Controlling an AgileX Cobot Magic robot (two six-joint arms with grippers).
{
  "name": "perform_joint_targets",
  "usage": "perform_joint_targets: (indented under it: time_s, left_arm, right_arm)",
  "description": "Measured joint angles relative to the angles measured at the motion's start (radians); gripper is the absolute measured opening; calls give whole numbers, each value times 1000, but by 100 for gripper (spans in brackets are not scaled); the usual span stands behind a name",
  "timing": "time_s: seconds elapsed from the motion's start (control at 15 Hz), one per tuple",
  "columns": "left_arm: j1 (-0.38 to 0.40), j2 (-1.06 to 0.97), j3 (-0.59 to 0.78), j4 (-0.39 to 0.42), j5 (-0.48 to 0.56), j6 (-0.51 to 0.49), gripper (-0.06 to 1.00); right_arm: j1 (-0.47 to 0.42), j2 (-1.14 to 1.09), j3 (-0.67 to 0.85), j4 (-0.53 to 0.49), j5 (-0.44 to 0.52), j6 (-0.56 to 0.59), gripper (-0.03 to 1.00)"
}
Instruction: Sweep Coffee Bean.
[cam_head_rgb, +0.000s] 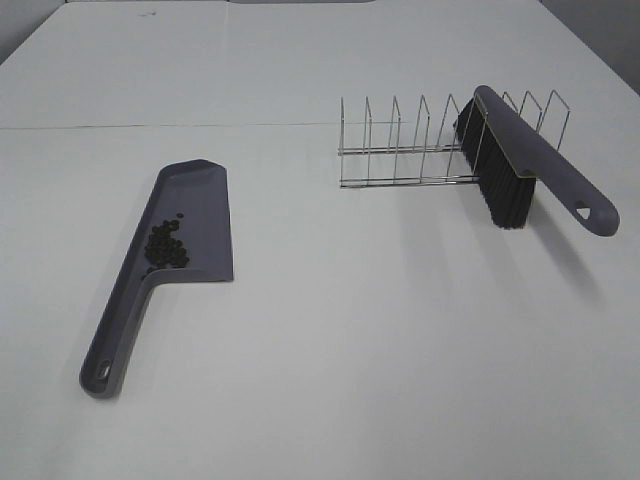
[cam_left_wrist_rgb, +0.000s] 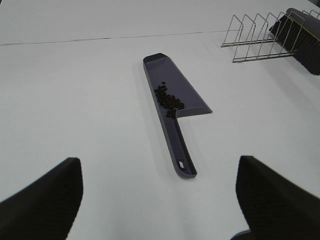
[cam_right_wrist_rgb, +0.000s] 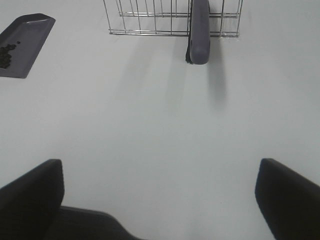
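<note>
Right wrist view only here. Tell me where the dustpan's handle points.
Observer: The dustpan lies left of centre; its handle points back toward the robot's side.
Operator: Report the beans.
Observer: The coffee beans cluster inside the dustpan at its handle end; I see none on the table.
Operator: Now the left gripper.
Observer: The left gripper is open and empty, hovering short of the handle.

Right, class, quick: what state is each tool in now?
Left tool: open, holding nothing.
Right tool: open, holding nothing.
</note>
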Motion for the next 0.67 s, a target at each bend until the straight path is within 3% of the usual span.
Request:
perform_joint_targets:
  time_s: [0.33, 0.67]
  left_arm:
    - [14, 0, 0, 0, 0, 0, 76]
    - [169, 0, 0, 0, 0, 0, 76]
  right_arm:
    - [0, 0, 0, 0, 0, -2, 94]
    - [0, 0, 0, 0, 0, -2, 94]
